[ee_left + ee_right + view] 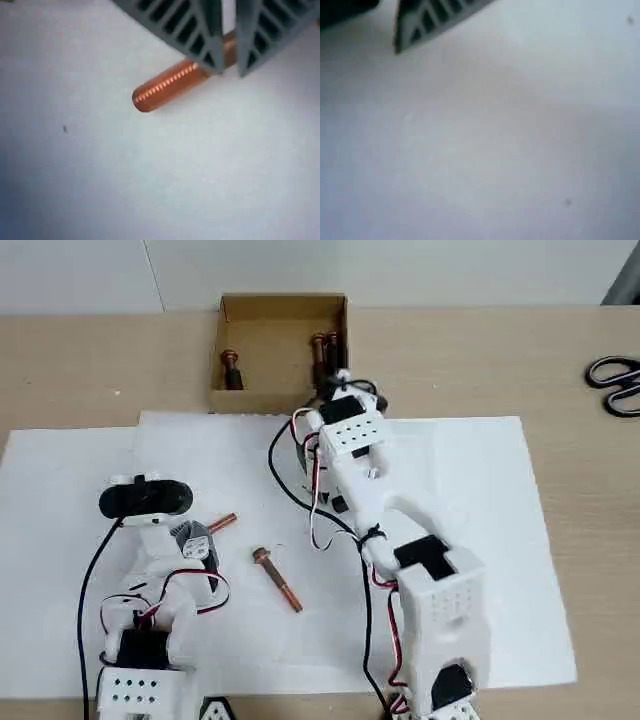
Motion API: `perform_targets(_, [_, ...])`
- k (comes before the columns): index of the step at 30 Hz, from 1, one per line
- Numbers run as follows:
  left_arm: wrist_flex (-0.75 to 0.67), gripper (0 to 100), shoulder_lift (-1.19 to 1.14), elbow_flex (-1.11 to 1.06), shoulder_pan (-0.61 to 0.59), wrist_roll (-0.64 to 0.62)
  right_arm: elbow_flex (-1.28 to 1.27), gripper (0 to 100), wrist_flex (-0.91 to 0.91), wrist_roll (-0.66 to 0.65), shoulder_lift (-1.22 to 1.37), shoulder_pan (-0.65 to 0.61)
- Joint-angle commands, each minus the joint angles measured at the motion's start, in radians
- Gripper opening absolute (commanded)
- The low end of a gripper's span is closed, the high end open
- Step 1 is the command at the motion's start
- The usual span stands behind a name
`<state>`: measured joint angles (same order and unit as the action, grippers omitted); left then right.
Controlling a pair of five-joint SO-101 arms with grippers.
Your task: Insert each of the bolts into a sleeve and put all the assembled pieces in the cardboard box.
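Observation:
My left gripper is low over the white paper, nearly shut above a copper bolt whose threaded end sticks out past the grey fingers. A second copper bolt lies loose on the paper to its right. At the back, the cardboard box holds three assembled pieces: one on its left and two on its right. My right gripper is at the box's front right corner, and one grey finger appears over a pale surface with nothing in it.
A white paper sheet covers the middle of the wooden table. Scissors lie at the far right edge. The right arm stretches diagonally across the paper, with red and black cables beside it.

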<state>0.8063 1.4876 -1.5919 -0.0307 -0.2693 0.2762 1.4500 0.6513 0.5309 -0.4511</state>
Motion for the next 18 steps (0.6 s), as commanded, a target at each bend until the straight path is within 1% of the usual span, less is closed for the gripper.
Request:
perform_targets(1, [0.003,1,0.008,0.008,0.003,-0.005,0.031,24.1,-0.01,0.005,0.007,0.001])
perform_targets(3, [0.003,1,0.008,0.008,0.003,-0.005,0.031,19.2,-0.013,0.005,0.008,0.001])
perform_targets(6, [0.003,1,0.008,0.008,0.003,-0.005,0.031,9.0,-0.01,0.005,0.008,0.001])
perform_targets(9, [0.003,1,0.008,0.008,0.003,-0.005,0.032,2.0,-0.004,0.0,0.007,0.002])
perform_targets(18, [0.003,1,0.008,0.008,0.003,-0.005,0.046,1.1,0.002,-0.002,-0.001,0.001])
